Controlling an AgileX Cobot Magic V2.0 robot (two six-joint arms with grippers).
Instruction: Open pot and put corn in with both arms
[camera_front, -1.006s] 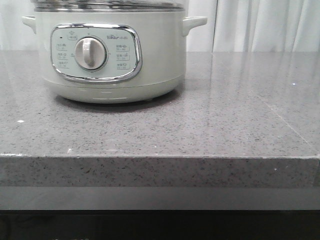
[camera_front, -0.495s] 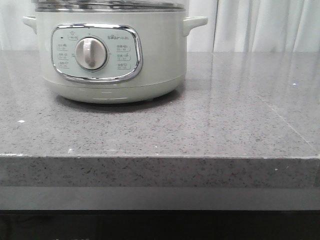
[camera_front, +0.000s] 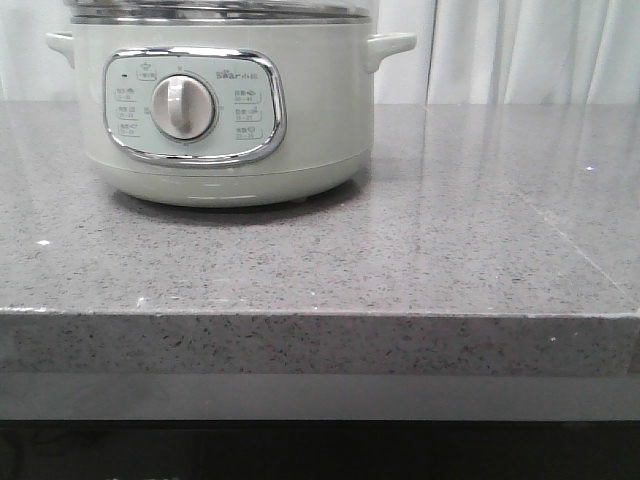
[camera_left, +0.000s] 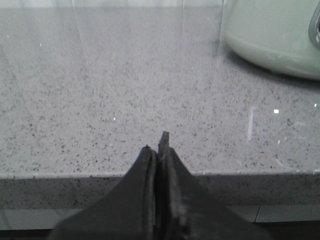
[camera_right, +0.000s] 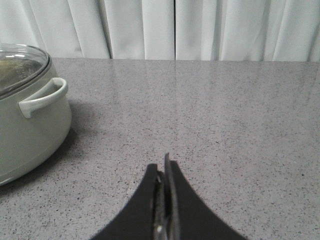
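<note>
1. I saw the pot (camera_front: 215, 100) had stayed still on the worktop (camera_front: 450, 240) over the last second, lid on.
2. Left hand (camera_left: 159, 150) and right hand (camera_right: 164, 172) were closed, empty.
3. Corn showed through the lid; the task looked done.

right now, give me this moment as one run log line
pot: on counter, glass lid on | corn: in pot, seen through lid | left claw: shut, empty | right claw: shut, empty

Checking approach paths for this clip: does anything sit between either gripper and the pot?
Nothing visible does. Bare counter lies between the right gripper and the pot, and likewise between the left gripper and the pot. Both pairs of fingers are closed and empty. Corn shows through the pot's lid.
</note>
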